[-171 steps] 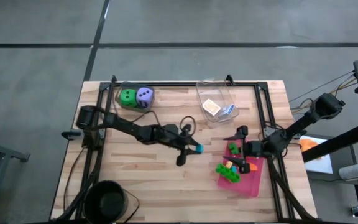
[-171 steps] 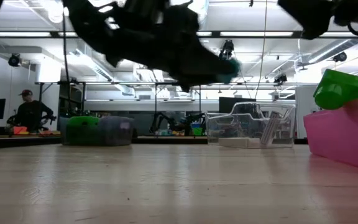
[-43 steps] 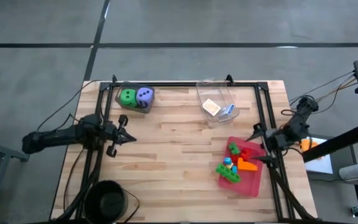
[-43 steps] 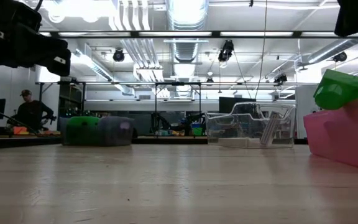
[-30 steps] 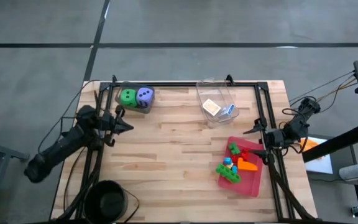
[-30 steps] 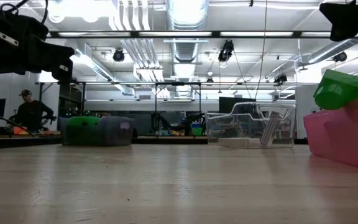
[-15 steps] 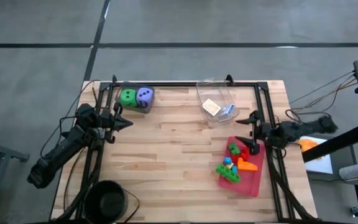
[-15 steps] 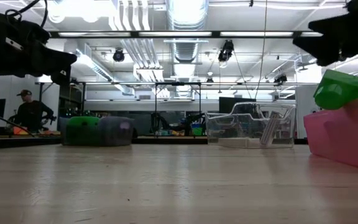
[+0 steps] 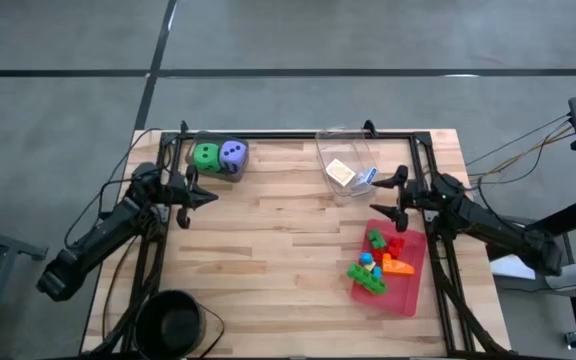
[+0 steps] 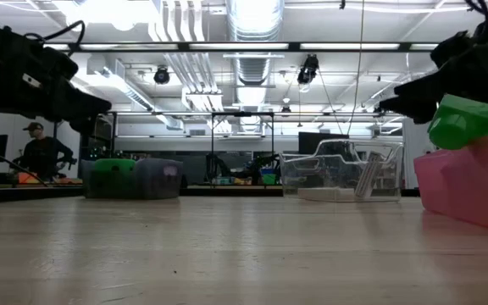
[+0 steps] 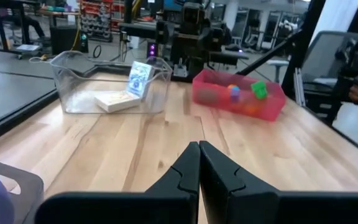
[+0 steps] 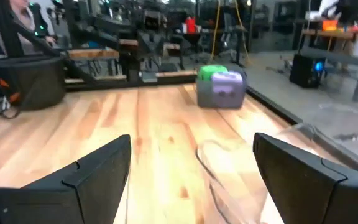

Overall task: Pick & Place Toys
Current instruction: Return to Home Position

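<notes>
**Pincers hang over the counter, toys all in containers**

Nearest, the pink tray sits on the right side of the counter. It holds green bricks, an orange brick, a red brick and a blue brick in a loose pile. Just past its far edge the right pincer hangs in the air, fingers spread wide, close beside the clear box. At the left edge, the left pincer hovers with its fingers pressed together, empty. Farther back, the clear box holds the orange-white packet and the blue-white packet. In the far left corner, the green die and purple die sit side by side in a small bin.
</notes>
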`<action>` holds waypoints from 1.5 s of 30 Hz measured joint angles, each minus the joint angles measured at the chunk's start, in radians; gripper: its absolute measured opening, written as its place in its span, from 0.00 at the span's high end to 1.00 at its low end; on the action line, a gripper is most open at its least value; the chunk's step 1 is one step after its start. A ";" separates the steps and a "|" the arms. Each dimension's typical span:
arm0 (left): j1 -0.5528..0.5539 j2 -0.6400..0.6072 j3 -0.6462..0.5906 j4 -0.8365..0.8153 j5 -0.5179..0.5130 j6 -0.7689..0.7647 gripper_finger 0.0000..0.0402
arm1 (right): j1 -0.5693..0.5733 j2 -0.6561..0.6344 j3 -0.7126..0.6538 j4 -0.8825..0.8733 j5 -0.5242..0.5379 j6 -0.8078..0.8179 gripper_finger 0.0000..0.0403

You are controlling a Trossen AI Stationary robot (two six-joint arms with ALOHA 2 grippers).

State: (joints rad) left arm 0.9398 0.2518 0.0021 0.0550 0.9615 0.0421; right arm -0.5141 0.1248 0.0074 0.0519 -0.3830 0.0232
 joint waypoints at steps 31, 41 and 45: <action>0.001 0.003 -0.001 0.068 -0.049 -0.024 0.98 | 0.147 -0.119 -0.001 0.022 0.079 -0.039 0.17; 0.000 0.007 -0.001 0.058 -0.055 -0.038 0.98 | 0.289 -0.094 -0.001 0.011 0.239 -0.038 0.17; 0.000 0.006 -0.001 0.062 -0.056 -0.019 0.98 | 0.396 -0.089 -0.001 0.010 0.349 -0.065 0.17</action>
State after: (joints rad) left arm 0.9401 0.2573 0.0013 0.1165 0.9054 0.0229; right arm -0.1176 0.0356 0.0063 0.0620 -0.0336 -0.0418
